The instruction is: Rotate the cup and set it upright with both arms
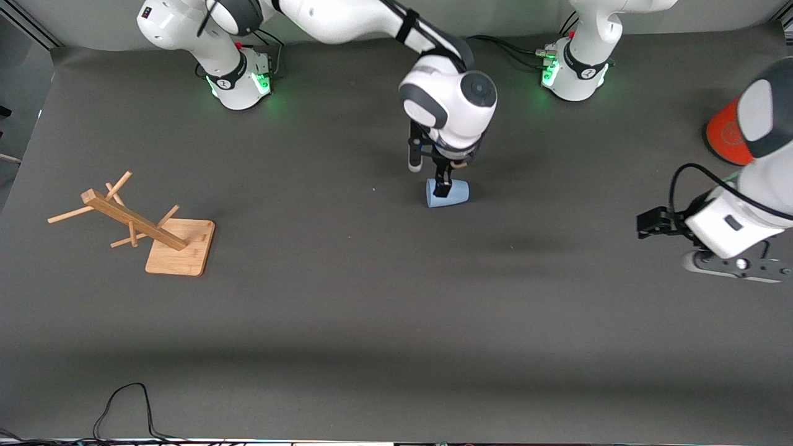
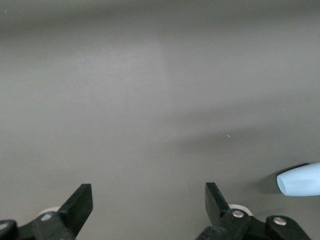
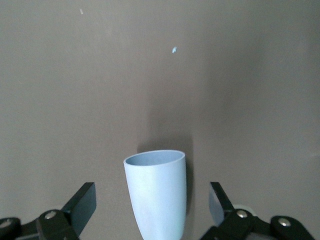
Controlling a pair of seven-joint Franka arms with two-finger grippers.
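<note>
Your cup lies on its side mid-table, pale blue, with its mouth toward the right arm's end of the table — so nothing of the uprighting is done yet. The right gripper hangs low right over it, and in the right wrist view the cup sits between the two black fingers with a gap showing on each side: fingers spread wide, gripping nothing. By my read you are at the end of the right arm's part, its gripper leaving the cup, with the left arm's grasp and the setting upright left to do.

Your left gripper waits over bare table at the left arm's end, fingers likewise spread and empty — its wrist view just catches the cup's narrow end, well apart.

As for writing: none can be read on the cup. The orange can near the left arm shows a faint round mark, too small to make out. The wooden peg rack carries nothing legible.
</note>
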